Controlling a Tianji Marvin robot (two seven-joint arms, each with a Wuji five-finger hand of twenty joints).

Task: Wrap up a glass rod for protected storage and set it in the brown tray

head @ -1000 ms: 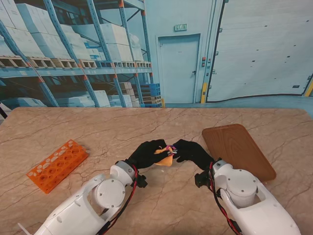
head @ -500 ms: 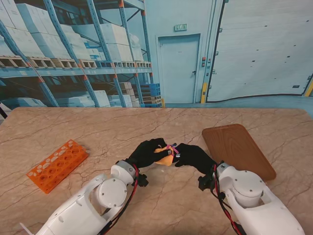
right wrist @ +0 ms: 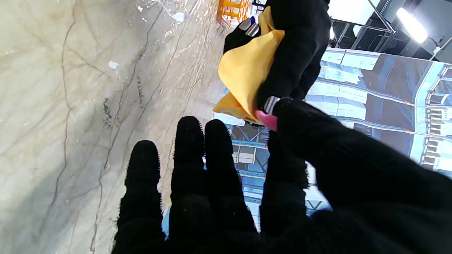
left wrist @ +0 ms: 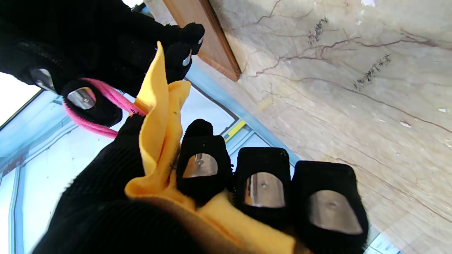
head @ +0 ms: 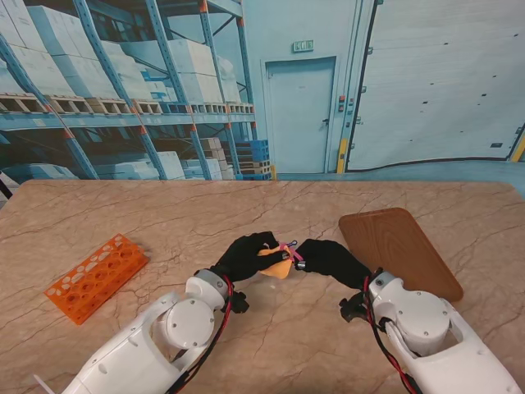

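Two steps are remaining, we judge: our left hand (head: 248, 256) is clutching the yellow cloth bundle (head: 277, 264), rod's end sticking out, above mid-tabletop while our right hand (head: 328, 258) is stretching a pink band (left wrist: 106, 95) onto it, brown tray (head: 399, 252) waiting unfilled.

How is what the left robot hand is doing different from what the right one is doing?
The left robot hand is closed around the yellow cloth; the right robot hand only hooks a finger through the pink band at the cloth's end. The left grips with several fingers, while the right's others stay loose. Both wear black gloves, meeting mid-table.
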